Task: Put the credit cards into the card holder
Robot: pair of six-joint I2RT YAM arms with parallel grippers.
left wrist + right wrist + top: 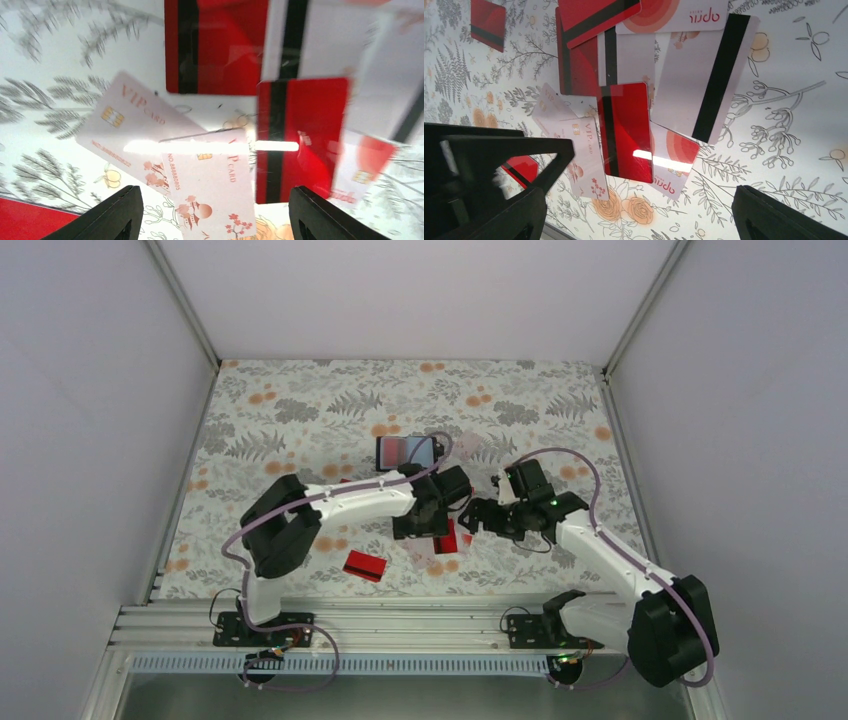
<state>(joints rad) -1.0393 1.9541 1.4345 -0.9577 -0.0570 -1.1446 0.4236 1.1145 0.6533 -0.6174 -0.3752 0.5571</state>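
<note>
Both grippers hang empty over the heap. Our left gripper (215,210) has its fingers partly open above the credit cards (300,135), and our right gripper (639,220), just beside it, is spread wide and holds nothing. The cards lie loose and overlapping at the middle of the counter (300,400), with one red card (365,566) apart toward the near edge. The card holder (408,451) lies unfolded beyond the heap, toward the far edge. We cannot tell whether its pockets hold anything. We judge nearly all the work is left.
</note>
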